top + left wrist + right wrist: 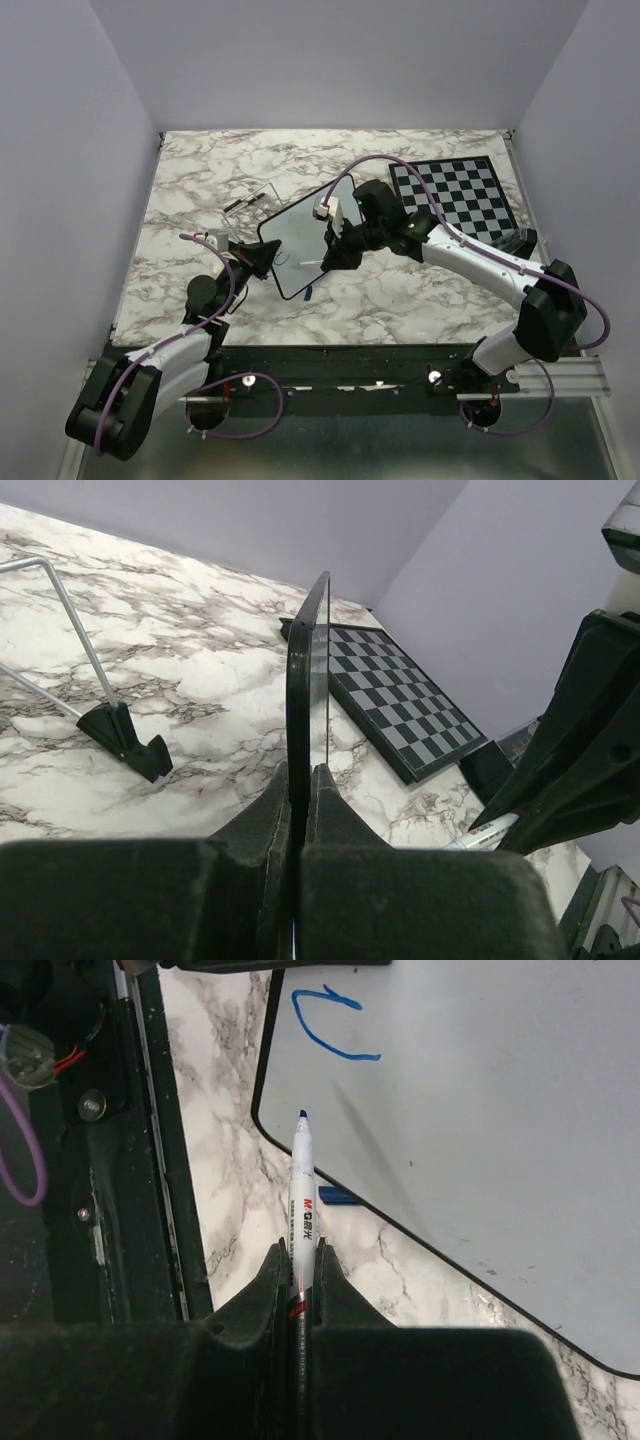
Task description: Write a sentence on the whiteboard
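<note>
The whiteboard is tilted up off the marble table, its black-framed near edge clamped in my shut left gripper. In the left wrist view the whiteboard stands edge-on between the jaws of the left gripper. My right gripper is shut on a white marker. Its blue tip points at the whiteboard near a rounded corner. Of the sentence, only one curved blue stroke shows.
A checkered chessboard lies at the back right. A wire stand with a black foot sits behind the board on the left. A small blue cap lies on the table under the board's edge.
</note>
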Controlling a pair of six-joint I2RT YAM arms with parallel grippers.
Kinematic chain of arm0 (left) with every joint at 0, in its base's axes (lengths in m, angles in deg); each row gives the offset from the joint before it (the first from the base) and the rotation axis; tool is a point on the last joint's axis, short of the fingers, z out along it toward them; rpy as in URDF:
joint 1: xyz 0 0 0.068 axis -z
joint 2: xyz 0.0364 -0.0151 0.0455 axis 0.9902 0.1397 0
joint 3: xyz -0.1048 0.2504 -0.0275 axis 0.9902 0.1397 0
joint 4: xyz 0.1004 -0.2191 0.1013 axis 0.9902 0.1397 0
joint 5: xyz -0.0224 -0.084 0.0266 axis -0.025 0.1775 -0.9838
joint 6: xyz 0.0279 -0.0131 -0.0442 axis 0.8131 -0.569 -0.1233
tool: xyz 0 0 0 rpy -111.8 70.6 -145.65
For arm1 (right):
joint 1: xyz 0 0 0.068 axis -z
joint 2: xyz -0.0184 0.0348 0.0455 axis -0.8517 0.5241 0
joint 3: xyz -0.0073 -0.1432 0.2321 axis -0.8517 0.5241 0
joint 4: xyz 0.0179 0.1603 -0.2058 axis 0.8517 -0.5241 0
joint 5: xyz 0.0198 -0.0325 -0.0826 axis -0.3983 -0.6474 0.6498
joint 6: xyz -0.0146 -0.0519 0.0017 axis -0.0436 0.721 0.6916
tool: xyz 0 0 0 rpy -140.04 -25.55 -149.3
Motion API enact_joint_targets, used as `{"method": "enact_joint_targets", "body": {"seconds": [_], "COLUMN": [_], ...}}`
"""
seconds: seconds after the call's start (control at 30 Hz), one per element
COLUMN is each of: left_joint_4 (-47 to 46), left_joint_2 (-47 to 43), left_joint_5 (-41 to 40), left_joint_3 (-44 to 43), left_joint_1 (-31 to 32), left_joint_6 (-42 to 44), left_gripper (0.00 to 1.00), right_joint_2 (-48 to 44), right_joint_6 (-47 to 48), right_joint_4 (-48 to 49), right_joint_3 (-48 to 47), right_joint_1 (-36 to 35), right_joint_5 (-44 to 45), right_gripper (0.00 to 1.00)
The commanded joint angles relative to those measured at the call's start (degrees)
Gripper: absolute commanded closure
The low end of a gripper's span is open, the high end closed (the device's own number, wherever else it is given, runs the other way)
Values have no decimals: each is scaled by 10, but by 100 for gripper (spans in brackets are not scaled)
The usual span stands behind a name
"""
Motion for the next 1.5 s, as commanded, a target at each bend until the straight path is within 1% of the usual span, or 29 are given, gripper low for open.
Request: {"method": "enact_joint_targets", "body": {"seconds": [0.0,0.17,0.43,0.6,0.83,1.47], "left_joint_4": [3,-2,-2,-1,2,-12], "left_joint_2": [9,15,18,18,17,29], "left_joint_5": [24,24,20,15,15,18], "left_joint_3": [2,3,4,4,5,8], "left_joint_1": [4,4,4,4,4,4], "left_joint_6": [36,33,31,24,19,8], "left_gripper": [100,100,100,100,100,100], "right_joint_2": [0,-3,15,30,44,74], "right_joint_6": [16,10,-10,9,47,11], "right_joint_4": [16,34,61,64,62,69], "right_joint_3": [14,27,24,7,-7,-41], "right_joint_1": [1,0,-4,-19,-22,-25], "right_joint_5": [-46,-51,-15,5,16,71], "right_gripper": [99,99,100,99,99,99]}}
